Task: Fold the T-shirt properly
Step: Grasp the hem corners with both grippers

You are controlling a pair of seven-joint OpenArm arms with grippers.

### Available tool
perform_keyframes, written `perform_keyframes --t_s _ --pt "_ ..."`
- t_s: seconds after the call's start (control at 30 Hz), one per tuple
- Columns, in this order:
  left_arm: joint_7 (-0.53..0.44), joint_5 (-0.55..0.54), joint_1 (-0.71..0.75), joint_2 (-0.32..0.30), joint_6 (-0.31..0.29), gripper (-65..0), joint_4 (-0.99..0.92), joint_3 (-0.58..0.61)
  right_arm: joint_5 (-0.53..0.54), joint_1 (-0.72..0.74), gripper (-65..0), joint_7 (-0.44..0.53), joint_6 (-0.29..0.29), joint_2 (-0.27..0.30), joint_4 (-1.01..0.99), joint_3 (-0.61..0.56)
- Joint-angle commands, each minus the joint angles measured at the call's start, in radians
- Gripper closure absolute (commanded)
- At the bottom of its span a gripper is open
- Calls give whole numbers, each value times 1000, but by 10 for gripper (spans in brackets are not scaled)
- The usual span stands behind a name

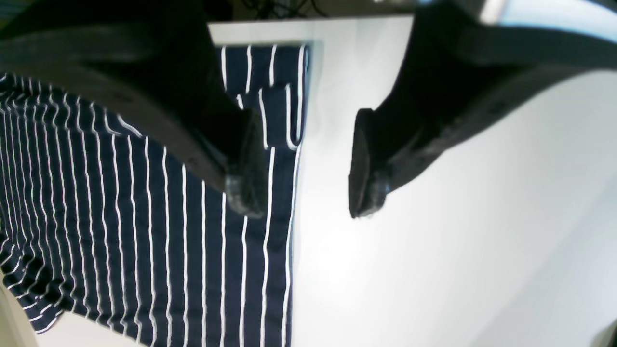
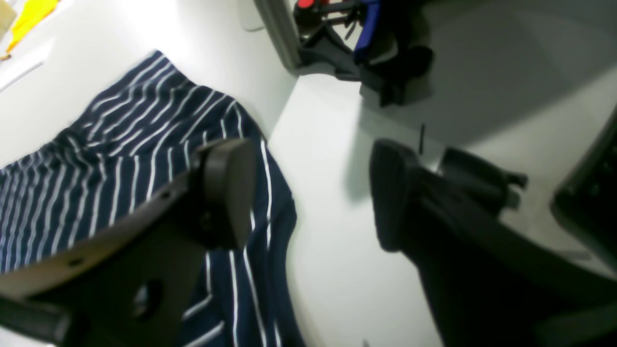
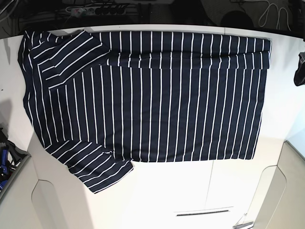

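The T-shirt, navy with thin white stripes, lies spread flat across the white table. Its far long edge is folded over in a band. One sleeve sticks out at the near left. My left gripper is open and empty. It hangs over the shirt's straight side edge, one finger above the fabric and the other over bare table. It shows at the base view's right edge. My right gripper is open and empty above the shirt's rumpled edge. It is out of the base view.
A black clamp with red and blue parts sits beyond the table's edge in the right wrist view. Cables and a power strip lie behind the table's far edge. Bare white table stretches beside the shirt.
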Motion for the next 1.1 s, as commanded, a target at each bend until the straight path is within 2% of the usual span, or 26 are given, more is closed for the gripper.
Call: perform_keyframes --t_s 0.0,0.23,0.3,0.37,0.43,0.5,0.63,0.8,0.97,1.07 --pt "-33 -13 -12 -29 -9 -318 14 5 4 37 -373 39 6 24 -2 -21" --pt "-162 185 -106 -73 -9 -319 13 173 -101 214 -373 156 -7 24 -251 -192" --pt "-211 250 -147 -84 -4 -360 7 228 -127 273 -373 192 -8 24 -350 -230" --pt "-269 317 -195 -92 27 -417 -15 283 -166 332 -373 232 -8 24 -449 -264" --pt "-311 379 -259 -103 52 -423 -64 342 -206 388 -373 281 -8 24 -544 -298" --pt "-336 431 -336 -110 79 -423 -141 404 -223 438 -373 325 -8 24 -632 -329" --pt "-361 486 -509 -119 84 -423 -353 527 -269 521 -374 405 -7 24 -772 -392" --pt "-440 549 -700 -119 84 -423 -644 652 -292 563 -374 465 -7 21 -862 -456" --pt "-526 595 -845 -114 84 -423 -885 727 -363 563 -374 489 -7 9 -898 -504" --pt "-536 597 -902 -97 83 -423 -980 746 -376 562 -374 513 -6 0 -949 -511"
